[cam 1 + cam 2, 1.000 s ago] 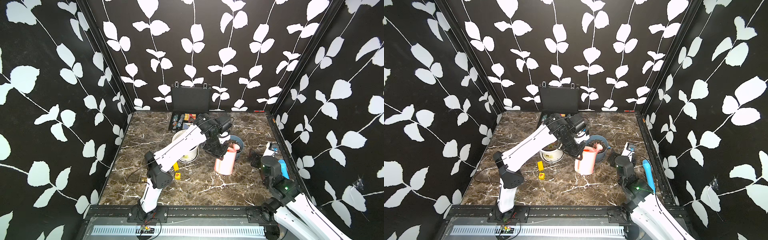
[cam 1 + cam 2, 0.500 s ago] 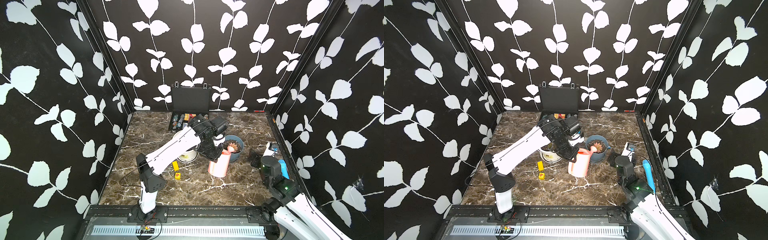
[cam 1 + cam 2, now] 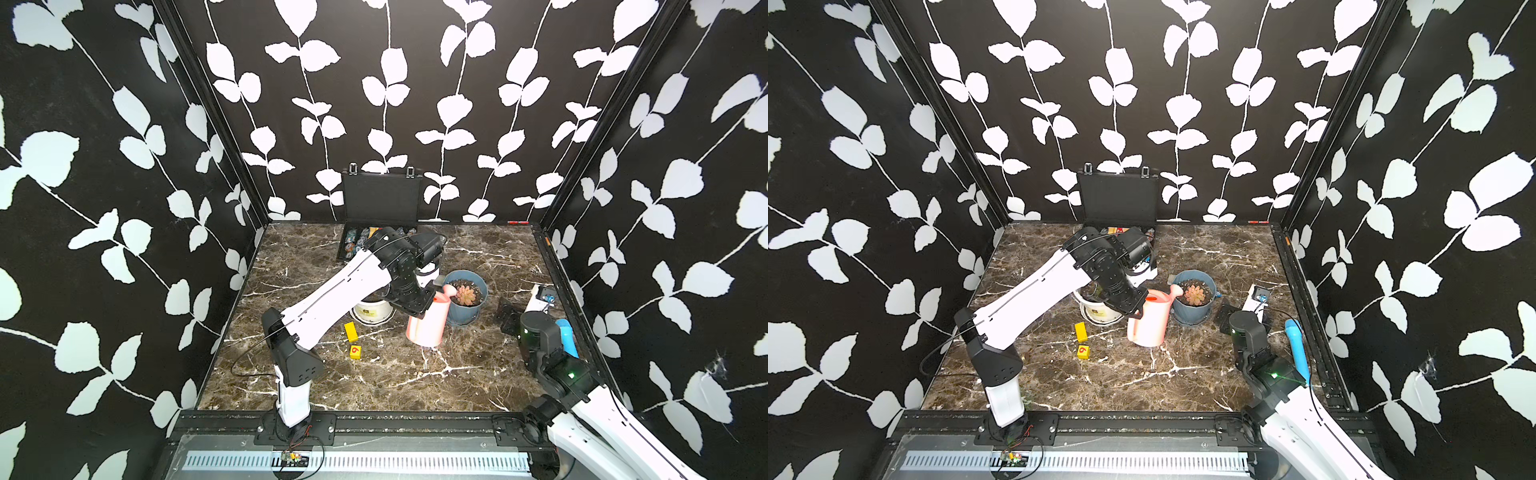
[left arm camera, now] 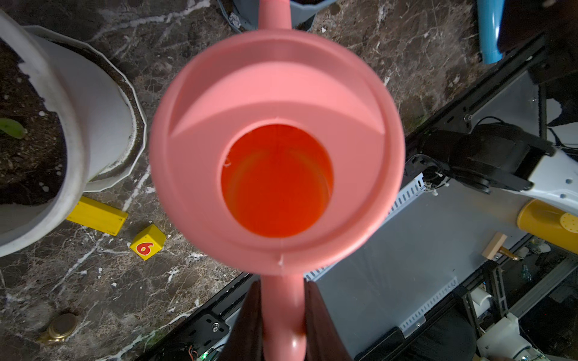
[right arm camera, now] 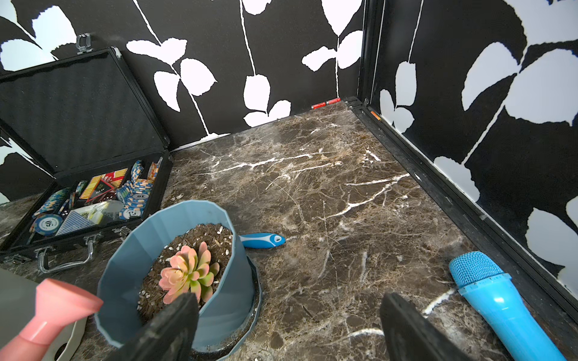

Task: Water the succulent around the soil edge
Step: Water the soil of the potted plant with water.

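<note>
**1. Left arm.** We see the left arm leave its base at the front rail. Its long link slopes up and away over the table (image 3: 374, 382), and its wrist is folded steeply down. The left gripper (image 4: 283, 322) is clamped on the handle of the pink can (image 3: 429, 328), with both fingers (image 4: 250, 325) pressed against the handle's sides. The can sits upright directly below the gripper. We cannot tell whether its base touches the table. Its spout (image 5: 62, 300) points away from the gripper and ends just beside the rim of the blue pot (image 3: 467, 316), which holds a pink rosette (image 5: 187, 272).

**2. White pot.** The white pot (image 3: 1098, 311) stands just beside the can, below the left forearm. Its soil (image 4: 31, 156) shows in the left wrist view. Of its plant (image 4: 11, 128) we see only one green leaf there; the rest is out of frame. The spout mouth is apart from this pot.

**3. Right arm.** We see it folded low near its base, well apart from the can. The right gripper (image 5: 287, 301) has its fingers spread wide with nothing between them. It faces the blue pot, and a blue microphone (image 5: 494, 297) lies just beside it.
</note>
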You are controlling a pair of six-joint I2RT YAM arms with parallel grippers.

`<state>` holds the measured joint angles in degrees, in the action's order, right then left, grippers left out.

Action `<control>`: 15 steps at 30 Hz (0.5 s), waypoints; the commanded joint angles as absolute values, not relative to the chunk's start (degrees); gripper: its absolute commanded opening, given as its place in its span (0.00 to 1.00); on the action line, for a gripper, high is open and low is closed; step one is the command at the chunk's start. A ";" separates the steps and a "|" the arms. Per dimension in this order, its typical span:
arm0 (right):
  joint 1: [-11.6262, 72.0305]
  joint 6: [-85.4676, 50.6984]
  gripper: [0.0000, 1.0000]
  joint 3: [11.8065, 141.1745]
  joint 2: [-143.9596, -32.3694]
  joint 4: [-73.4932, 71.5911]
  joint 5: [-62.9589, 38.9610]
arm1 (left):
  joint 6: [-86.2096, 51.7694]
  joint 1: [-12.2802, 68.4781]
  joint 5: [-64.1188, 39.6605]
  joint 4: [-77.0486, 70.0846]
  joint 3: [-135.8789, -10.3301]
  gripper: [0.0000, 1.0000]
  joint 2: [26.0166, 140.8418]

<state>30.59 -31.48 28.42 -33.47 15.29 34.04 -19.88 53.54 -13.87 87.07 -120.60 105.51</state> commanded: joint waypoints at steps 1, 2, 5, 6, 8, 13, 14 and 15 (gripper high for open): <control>30.28 -31.58 0.93 27.89 -33.64 13.88 34.76 | -18.73 53.07 -13.47 86.66 -120.36 0.00 102.31; 30.25 -31.62 0.93 27.80 -33.66 13.87 34.75 | -18.65 53.01 -13.45 86.62 -120.40 0.00 102.34; 30.23 -31.60 0.93 27.82 -33.67 13.84 34.72 | -18.55 52.91 -13.40 86.40 -120.41 0.00 101.90; 30.28 -31.60 0.93 27.86 -33.69 13.86 34.73 | -18.42 52.91 -13.36 86.32 -120.34 0.00 101.67; 30.26 -31.50 0.93 27.80 -33.66 13.70 34.53 | -18.21 52.91 -12.78 86.05 -119.92 0.00 100.85; 30.29 -31.12 0.93 27.80 -33.97 13.42 34.07 | -19.53 52.91 -12.05 79.29 -110.47 0.00 94.33; 30.24 -31.07 0.93 27.85 -34.01 13.39 33.81 | -19.82 52.90 -11.69 78.13 -108.07 0.00 93.07; 30.26 -30.99 0.93 27.73 -34.03 13.13 33.56 | -19.98 52.89 -11.07 76.76 -105.55 0.00 91.36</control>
<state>30.57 -31.46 28.42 -33.82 15.22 33.69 -19.53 53.19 -12.40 81.43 -109.73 97.01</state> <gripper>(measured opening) 0.930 0.185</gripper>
